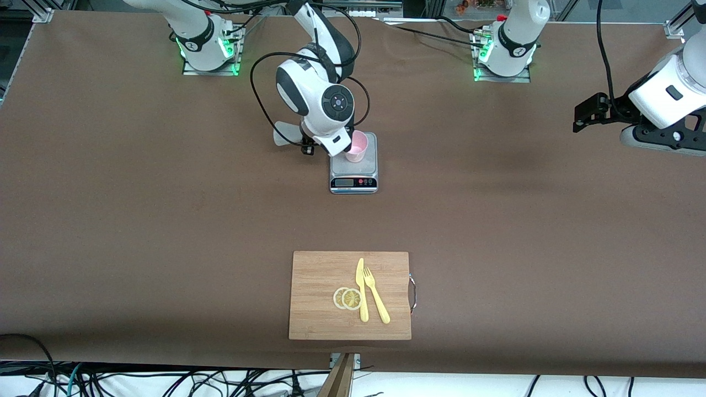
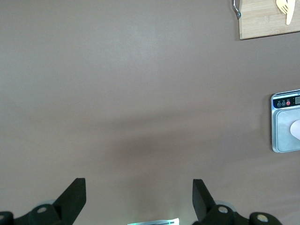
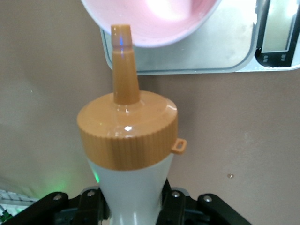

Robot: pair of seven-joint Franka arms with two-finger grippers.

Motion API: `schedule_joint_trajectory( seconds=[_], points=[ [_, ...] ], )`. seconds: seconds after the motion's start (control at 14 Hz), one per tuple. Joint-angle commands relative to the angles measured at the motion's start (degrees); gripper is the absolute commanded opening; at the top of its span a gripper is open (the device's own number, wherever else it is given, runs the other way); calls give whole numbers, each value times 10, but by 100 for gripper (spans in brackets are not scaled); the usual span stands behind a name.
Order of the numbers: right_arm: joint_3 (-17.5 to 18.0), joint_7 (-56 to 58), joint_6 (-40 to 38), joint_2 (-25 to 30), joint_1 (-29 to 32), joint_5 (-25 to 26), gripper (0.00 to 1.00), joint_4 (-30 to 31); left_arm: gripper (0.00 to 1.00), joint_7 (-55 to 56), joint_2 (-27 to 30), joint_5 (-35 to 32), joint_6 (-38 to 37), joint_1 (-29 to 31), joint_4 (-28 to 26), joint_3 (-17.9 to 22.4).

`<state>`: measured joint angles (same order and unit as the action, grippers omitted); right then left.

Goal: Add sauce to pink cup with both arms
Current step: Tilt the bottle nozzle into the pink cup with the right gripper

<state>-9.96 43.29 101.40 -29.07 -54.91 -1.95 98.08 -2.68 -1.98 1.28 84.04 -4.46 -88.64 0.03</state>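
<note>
The right gripper (image 3: 133, 206) has its fingers clenched on the sauce bottle (image 3: 129, 140), nozzle tipped over the pink cup (image 1: 357, 146) on the scale (image 1: 353, 175). The soft, light bottle should yield to a mid-body squeeze. The cup looks empty, perhaps. The left gripper (image 2: 139, 199) waits, fingers released, over the bench (image 1: 165, 220).

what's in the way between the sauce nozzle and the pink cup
Nothing visible. The right pincer holds the sauce bottle with its orange nozzle already at the rim of the pink cup on the scale. The left pincer waits open, away toward its own end of the table.
</note>
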Motion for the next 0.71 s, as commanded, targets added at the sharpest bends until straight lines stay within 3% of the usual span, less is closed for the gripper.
schedule_joint_trajectory(
  seconds=[0.0,0.64],
  points=[
    [6,-21,-46,-3,5,18,38,-29,100,-14,-1,6,-14,5,12,1],
    [6,-41,-88,-27,9,19,38,-73,100,-14,-1,7,-14,5,12,1]
  ],
)
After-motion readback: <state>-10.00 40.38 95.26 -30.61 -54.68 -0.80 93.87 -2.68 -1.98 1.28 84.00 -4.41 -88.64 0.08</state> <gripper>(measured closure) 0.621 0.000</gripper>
